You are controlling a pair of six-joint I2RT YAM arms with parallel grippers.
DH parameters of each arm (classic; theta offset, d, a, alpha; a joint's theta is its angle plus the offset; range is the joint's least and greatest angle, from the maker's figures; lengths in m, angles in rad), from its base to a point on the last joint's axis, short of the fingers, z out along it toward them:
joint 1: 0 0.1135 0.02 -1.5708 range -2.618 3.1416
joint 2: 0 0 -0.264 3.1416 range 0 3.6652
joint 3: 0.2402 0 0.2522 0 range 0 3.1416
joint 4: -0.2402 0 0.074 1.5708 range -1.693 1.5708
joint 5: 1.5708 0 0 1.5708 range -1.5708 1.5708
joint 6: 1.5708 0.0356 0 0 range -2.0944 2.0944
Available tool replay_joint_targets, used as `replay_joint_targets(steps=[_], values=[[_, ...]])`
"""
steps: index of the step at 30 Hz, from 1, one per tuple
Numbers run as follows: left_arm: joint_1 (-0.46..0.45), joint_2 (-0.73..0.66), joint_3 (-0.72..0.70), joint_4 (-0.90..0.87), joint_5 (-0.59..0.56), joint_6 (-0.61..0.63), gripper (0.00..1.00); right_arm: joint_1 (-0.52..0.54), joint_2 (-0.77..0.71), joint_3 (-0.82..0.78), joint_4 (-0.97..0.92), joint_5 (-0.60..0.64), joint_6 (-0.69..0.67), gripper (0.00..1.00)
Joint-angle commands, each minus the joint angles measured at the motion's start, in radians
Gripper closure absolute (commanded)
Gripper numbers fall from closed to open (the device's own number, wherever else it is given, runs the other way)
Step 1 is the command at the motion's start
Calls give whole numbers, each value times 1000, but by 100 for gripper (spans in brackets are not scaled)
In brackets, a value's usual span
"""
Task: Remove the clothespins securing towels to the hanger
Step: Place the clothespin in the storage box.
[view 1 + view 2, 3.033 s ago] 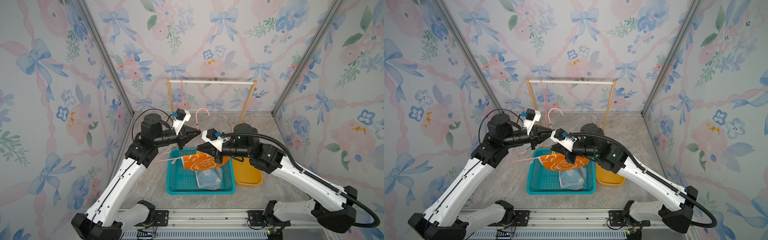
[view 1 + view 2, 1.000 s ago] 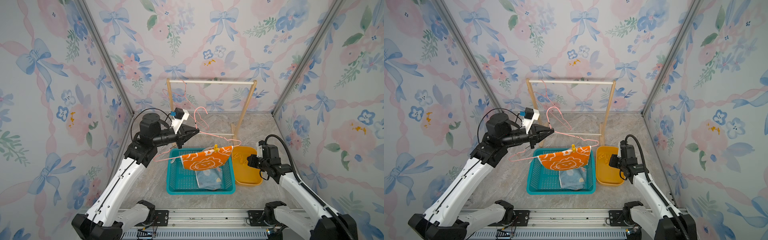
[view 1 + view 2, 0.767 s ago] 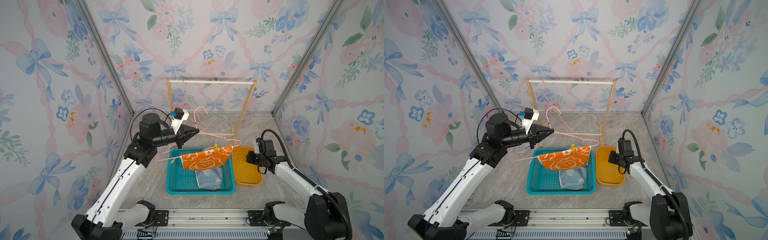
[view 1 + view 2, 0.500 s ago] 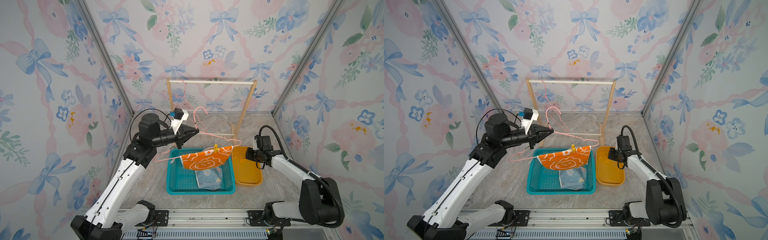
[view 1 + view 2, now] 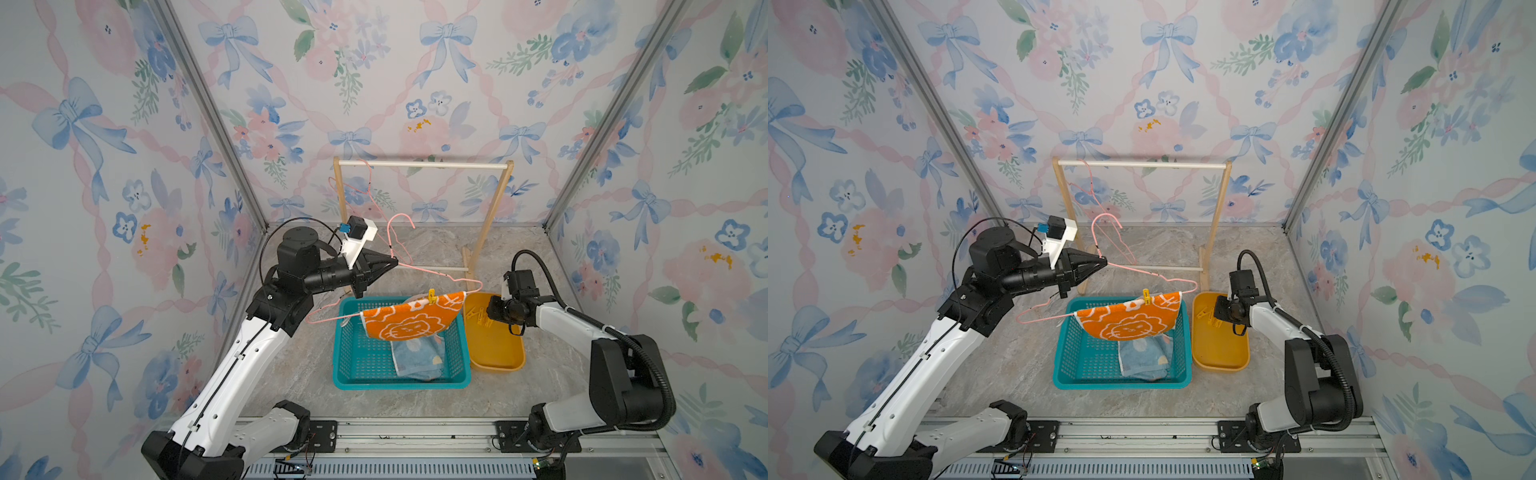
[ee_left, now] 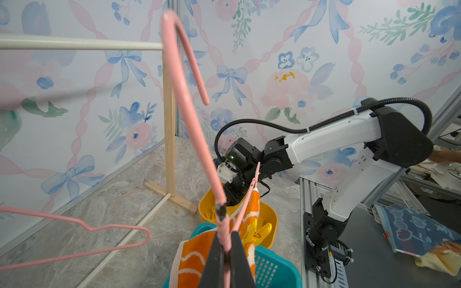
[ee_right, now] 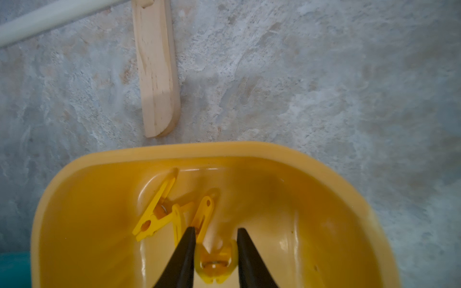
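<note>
You are most of the way through. The light blue towel [image 5: 417, 357] already lies loose in the teal basket [image 5: 399, 383], below and ahead of your left gripper [image 5: 392, 262], with no pin on it that shows. The orange lion towel [image 5: 407, 324] hangs over the same basket from the pink wire hanger [image 6: 193, 117], whose neck your left gripper clamps tight. One yellow clothespin [image 5: 432, 296] is left on it, near the hanger's far shoulder, between your two grippers. Your right gripper [image 7: 214, 230] hovers low in the yellow tray [image 5: 494, 353] with its jaws parted. A dropped clothespin [image 7: 215, 261] sits just beneath and between them, and you cannot tell whether it touches them. Two more pins [image 7: 154, 214] lie tangled just beyond its tips. By my reading, one pin remains to pull before the orange towel can come free.

Around you, floral bow wallpaper [image 5: 374, 83] covers three walls. The floor [image 5: 291, 365] is grey and marble-patterned. Behind both grippers stands a wooden rack [image 5: 424, 165] carrying a second, empty pink hanger [image 5: 369, 178].
</note>
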Motion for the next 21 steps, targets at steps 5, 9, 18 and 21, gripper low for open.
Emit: replay_joint_targets(steps=[5, 9, 18, 21], values=[[10, -23, 0, 31, 9, -6, 100, -9, -2, 35, -12, 3, -23, 62], [12, -23, 0, 32, 11, -6, 100, -10, -23, 42, -35, 13, -37, 61], [12, -21, 0, 31, 12, -6, 100, 5, -166, 46, -88, 17, -114, 60], [11, -18, 0, 32, 15, -7, 100, 21, -265, 27, -84, 11, -151, 60]])
